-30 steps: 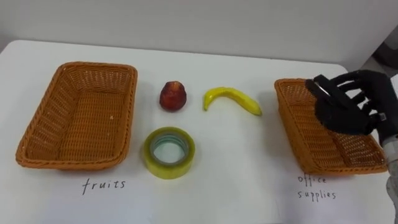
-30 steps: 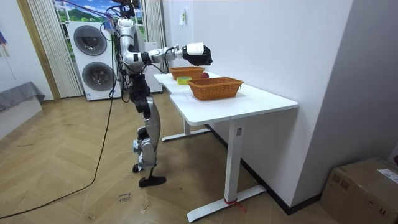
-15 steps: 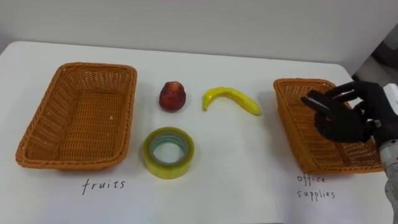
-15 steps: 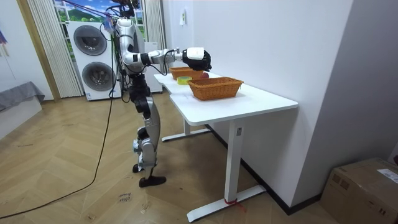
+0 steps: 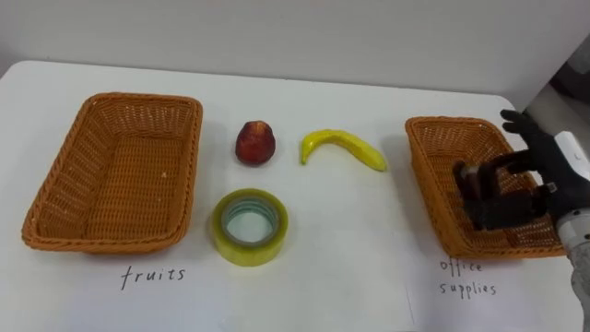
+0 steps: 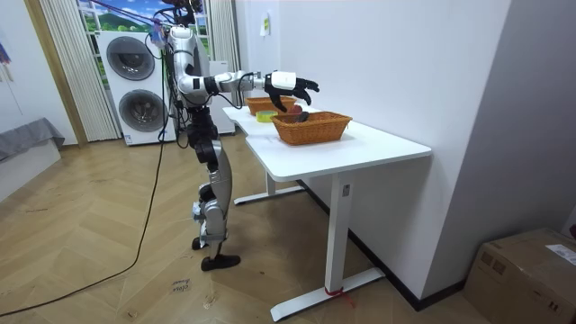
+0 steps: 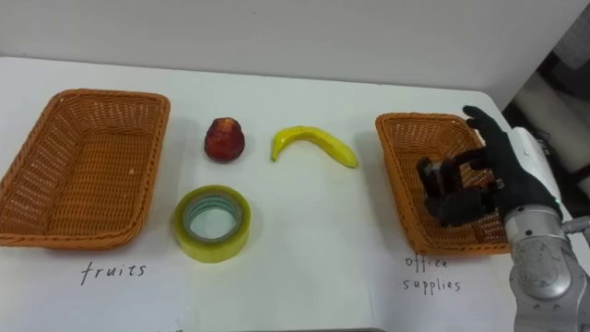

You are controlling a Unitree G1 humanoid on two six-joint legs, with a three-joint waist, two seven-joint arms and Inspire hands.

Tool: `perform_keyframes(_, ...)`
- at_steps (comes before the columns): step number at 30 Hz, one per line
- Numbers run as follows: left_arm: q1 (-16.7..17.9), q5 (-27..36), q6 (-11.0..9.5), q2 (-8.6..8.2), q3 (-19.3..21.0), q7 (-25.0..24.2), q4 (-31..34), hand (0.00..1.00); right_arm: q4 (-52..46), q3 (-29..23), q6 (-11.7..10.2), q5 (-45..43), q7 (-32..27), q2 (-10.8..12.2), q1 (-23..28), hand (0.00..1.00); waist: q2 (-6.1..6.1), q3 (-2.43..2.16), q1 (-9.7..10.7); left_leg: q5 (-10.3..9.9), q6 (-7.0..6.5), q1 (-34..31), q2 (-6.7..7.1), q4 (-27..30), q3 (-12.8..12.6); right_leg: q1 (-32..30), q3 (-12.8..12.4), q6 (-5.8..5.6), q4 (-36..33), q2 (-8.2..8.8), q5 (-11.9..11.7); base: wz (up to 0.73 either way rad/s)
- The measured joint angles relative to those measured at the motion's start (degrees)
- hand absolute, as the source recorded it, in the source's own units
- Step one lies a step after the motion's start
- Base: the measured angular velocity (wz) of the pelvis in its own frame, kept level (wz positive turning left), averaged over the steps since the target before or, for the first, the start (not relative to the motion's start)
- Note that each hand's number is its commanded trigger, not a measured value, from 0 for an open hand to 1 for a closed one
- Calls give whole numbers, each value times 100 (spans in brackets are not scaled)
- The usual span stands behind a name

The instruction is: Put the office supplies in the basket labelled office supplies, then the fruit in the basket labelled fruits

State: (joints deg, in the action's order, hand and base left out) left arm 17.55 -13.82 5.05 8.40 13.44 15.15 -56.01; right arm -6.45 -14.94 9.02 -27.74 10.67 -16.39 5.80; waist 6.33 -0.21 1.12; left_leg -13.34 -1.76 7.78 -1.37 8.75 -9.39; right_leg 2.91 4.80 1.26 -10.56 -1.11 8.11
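My right hand (image 5: 549, 168) hovers over the right wicker basket (image 5: 426, 164) labelled for office supplies, fingers spread and open. Just below and left of the fingers a dark object (image 5: 491, 206) is inside that basket, free of the hand; I cannot tell what kind of item it is. On the white table (image 5: 341, 277) between the baskets lie a red fruit (image 5: 256, 142), a yellow banana (image 5: 343, 146) and a yellow tape roll (image 5: 250, 226). The left basket (image 5: 55, 198), labelled for fruits, holds nothing.
In the room view the robot stands at the end of the table (image 6: 360, 148) on the room view's left, right arm stretched over the near basket (image 6: 310, 128). Stacked washing machines (image 6: 130, 76) are behind it. A wall runs along the table's far side.
My right hand was curled round the dark object above the right basket. It came down, its fingers spread, and the object now sits in the basket.
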Motion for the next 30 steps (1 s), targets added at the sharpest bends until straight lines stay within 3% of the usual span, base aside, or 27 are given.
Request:
perform_keyframes(15, -18, 0, 89, 20, -2, -111, 18, 0, 199, 6, 223, 18, 329, 0, -23, 0, 60, -9, -18, 0, 0, -15, 1, 1, 5, -6, 3, -1, 18, -1, 2, 0)
perform_keyframes(30, -27, 3, 85, 21, -6, -83, 88, 0, 192, 6, 233, -6, 376, 0, -23, 0, 63, 0, -11, 0, 0, -8, 1, -9, -1, -8, -1, 0, 14, -4, 1, 0)
